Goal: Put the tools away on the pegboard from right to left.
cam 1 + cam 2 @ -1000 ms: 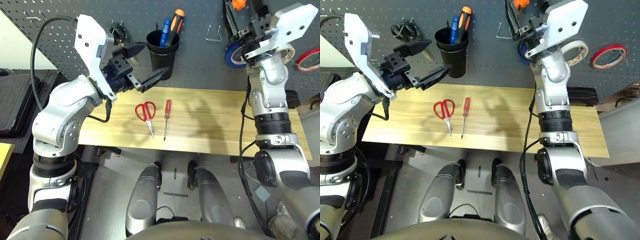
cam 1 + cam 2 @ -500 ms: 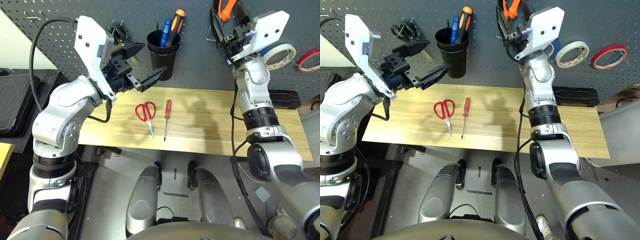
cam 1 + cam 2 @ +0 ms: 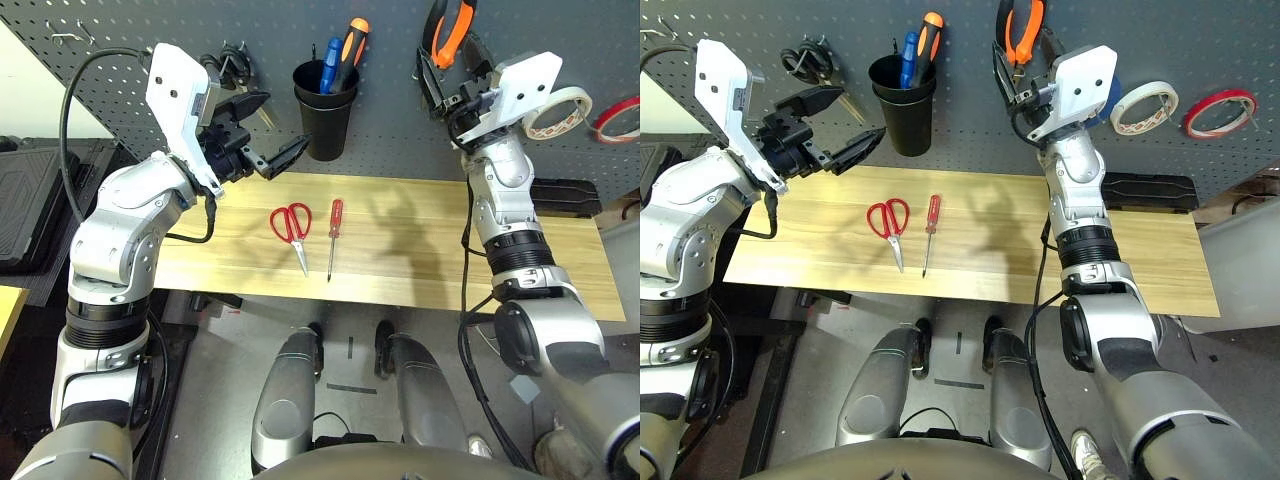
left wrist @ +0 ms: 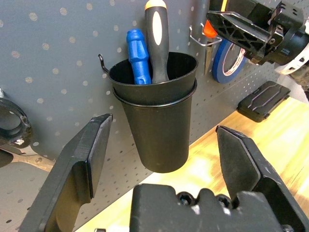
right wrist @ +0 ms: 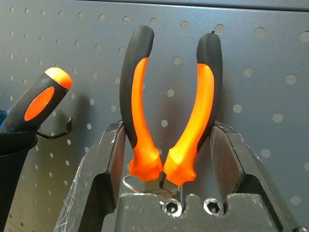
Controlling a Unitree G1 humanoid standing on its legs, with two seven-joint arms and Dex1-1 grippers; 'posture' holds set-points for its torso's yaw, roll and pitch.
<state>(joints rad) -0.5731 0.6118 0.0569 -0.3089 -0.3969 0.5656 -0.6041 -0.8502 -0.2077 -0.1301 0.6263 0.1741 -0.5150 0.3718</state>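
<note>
Right pincer (image 5: 166, 159) raised against the pegboard (image 3: 120, 40), right of the cup (image 3: 324, 110), fingers (image 5: 108, 164) on either side of the pliers (image 5: 169, 106). Pliers upright, orange-and-black handles up, head down near a wire hook (image 5: 129, 182). Pads close beside the handles low down; cannot tell whether pinching or merely flanking, and cannot tell if the hook already carries the weight.

Left pincer (image 4: 164, 150) spread wide and empty, held just left of the cup and pointing toward it, above the table (image 3: 420, 250).

Cup hung on the pegboard, holding a blue handle (image 4: 139, 54) and an orange-and-black screwdriver (image 4: 157, 41).

Red scissors (image 3: 292, 228) flat on the table below and slightly left of the cup, blades toward the near edge. Red screwdriver (image 3: 334, 232) just right of the scissors, apart from them, handle toward the pegboard, tip toward the near edge.

Well right of the cup, on the pegboard: blue tape (image 4: 231, 54) just past the pliers, then white tape (image 3: 560, 108), then red tape ring (image 3: 615, 118) farthest right, hanging. Black-handled scissors (image 3: 232, 62) hung left of the cup, behind the left arm. Flat black object (image 3: 565, 192) on the table's far right, below the white tape.
</note>
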